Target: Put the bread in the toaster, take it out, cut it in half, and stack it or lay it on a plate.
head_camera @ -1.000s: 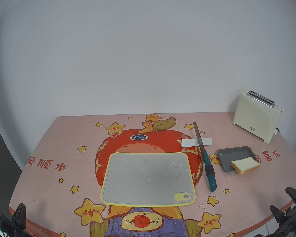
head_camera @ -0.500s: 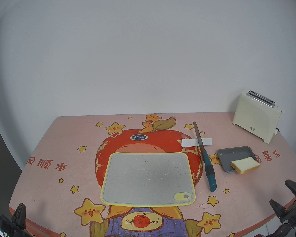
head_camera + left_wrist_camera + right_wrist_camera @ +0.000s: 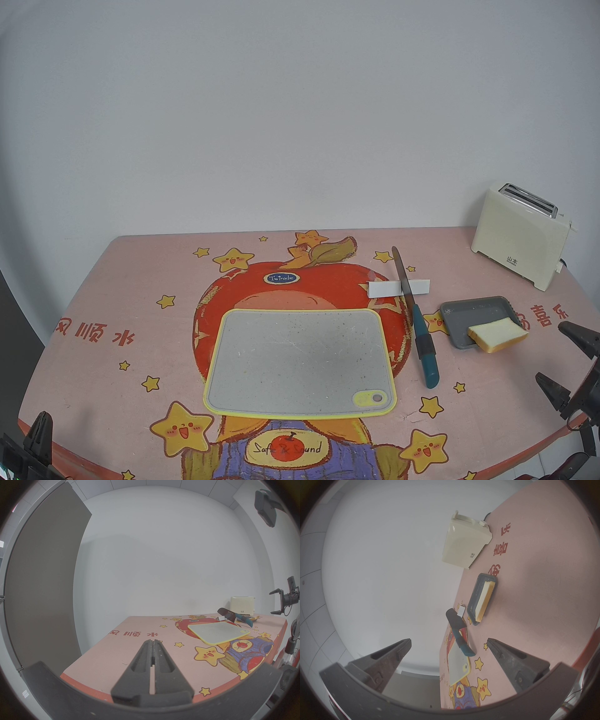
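Bread (pale, golden crust) lies on grey tray.

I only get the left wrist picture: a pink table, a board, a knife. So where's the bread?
Observer: The bread lies on the near right part of a small grey tray, between the knife and the toaster.
Operator: Is anything holding it?
Observer: No. The right tool hangs open by the table's near right edge, short of the tray and apart from the bread.
Operator: And the toaster's opening?
Observer: Two slots on its top, facing up.
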{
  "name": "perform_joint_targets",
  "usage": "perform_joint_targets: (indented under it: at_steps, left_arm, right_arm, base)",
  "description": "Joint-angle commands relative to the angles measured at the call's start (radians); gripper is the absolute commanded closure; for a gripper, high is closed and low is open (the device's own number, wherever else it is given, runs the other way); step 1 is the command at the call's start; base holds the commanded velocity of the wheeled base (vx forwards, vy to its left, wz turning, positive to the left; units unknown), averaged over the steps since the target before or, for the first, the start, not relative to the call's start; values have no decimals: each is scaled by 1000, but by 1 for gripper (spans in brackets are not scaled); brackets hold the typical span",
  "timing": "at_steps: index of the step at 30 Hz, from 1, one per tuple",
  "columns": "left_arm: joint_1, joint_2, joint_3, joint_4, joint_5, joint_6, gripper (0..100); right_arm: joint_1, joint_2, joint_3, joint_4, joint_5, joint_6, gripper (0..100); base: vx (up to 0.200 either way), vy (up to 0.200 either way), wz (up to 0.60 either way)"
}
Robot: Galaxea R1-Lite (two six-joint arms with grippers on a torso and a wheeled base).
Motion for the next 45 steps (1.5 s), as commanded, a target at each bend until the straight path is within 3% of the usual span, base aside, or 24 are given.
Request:
perform_joint_targets:
  at_steps: [1, 18, 45]
  left_arm:
    - [0, -7, 18, 0, 0, 0, 100]
    - [0, -7, 18, 0, 0, 0, 100]
    - [0, -7, 18, 0, 0, 0, 100]
  right_arm:
    - [-58, 177, 17, -79, 2, 11, 0]
    - [-64, 435, 20, -278, -1, 11, 0]
    - [-80, 536, -78, -284, -1, 8, 0]
  base:
    - [0, 0, 0]
    - [0, 0, 0]
    - [0, 0, 0]
